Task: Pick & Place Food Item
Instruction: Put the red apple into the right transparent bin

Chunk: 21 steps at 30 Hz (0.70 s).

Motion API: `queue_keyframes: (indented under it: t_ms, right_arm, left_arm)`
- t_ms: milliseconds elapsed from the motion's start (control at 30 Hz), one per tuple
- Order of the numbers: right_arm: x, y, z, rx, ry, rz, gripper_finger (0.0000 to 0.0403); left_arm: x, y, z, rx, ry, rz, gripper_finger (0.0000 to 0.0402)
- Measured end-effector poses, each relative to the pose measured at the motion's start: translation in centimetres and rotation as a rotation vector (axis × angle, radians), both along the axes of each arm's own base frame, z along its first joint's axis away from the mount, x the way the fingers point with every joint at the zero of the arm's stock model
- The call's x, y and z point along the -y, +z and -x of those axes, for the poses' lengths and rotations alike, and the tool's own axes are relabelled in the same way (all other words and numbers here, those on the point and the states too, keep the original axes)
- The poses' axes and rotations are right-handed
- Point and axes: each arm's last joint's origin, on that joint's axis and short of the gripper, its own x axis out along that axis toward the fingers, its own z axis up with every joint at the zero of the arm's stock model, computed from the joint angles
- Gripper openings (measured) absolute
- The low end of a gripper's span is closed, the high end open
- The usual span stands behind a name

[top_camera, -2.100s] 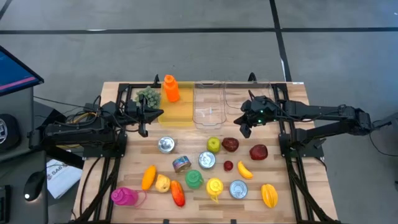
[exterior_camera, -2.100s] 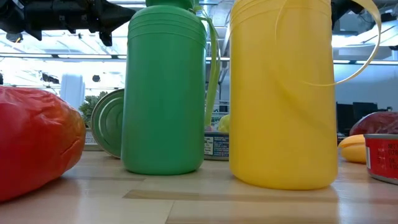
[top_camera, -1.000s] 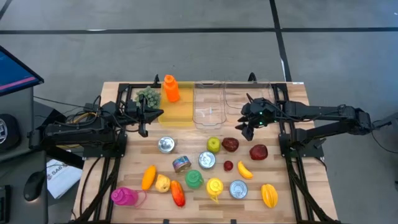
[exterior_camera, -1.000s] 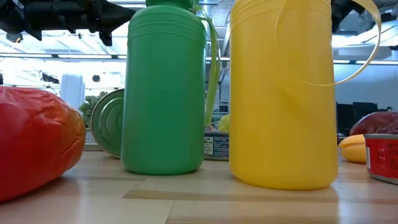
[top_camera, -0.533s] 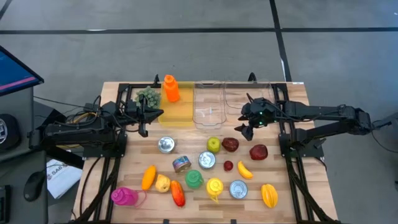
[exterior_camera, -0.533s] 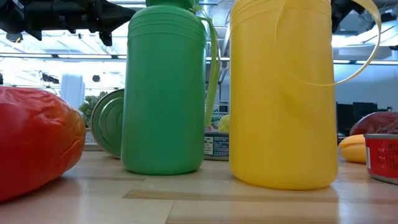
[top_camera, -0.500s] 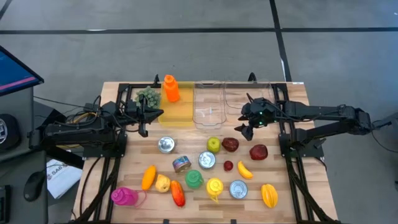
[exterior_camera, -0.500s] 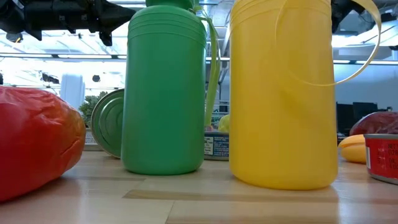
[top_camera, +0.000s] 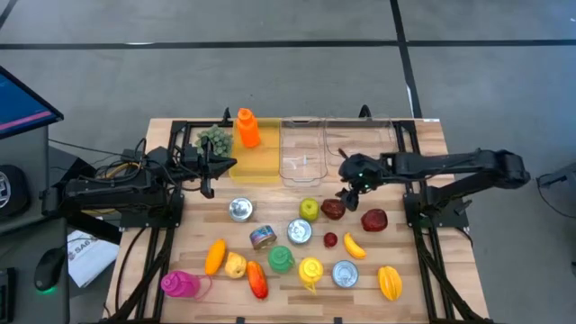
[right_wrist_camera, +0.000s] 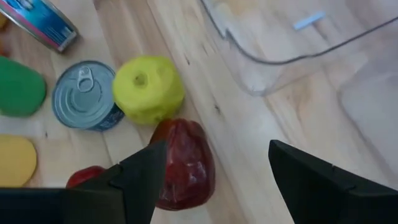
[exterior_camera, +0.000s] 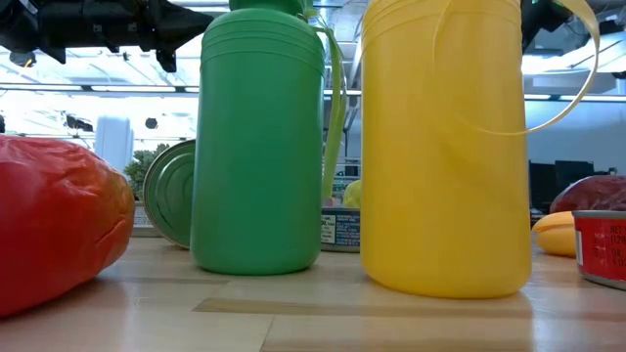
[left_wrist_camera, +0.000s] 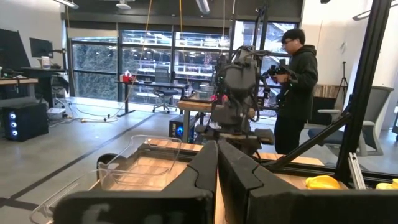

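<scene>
The right gripper (top_camera: pixel 346 191), jaws apart, hovers over the dark red fruit (right_wrist_camera: pixel 182 163) near the table's (top_camera: pixel 171 261) middle, beside the green apple (right_wrist_camera: pixel 148 89). Best to centre the fingers on the fruit alone before descending. The left gripper (left_wrist_camera: pixel 217 163) waits shut near the far-left corner. No label is legible.

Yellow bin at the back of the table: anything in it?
The high view shows the yellow bin with an orange bottle standing in it. The bottle overlaps its far rim and a green plant sits beside it; what the bottle covers can't be seen.
</scene>
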Motion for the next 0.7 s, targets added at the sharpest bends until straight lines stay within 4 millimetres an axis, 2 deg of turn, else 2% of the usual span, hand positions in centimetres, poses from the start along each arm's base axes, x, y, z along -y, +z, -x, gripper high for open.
queue_keyframes:
  t_ms: [267, 700]
  right_arm:
    - [-0.5, -1.5, -1.4, -0.024, -0.048, -0.049, 0.0277]
    - [-2.8, -2.4, -2.7, -0.016, 0.042, -0.051, 0.0277]
  left_arm:
    - [0.0, 0.0, 0.0, 0.0, 0.0, 0.0, 0.0001]
    - [0.0, -0.1, 0.0, -0.009, 0.0, 0.003, 0.0001]
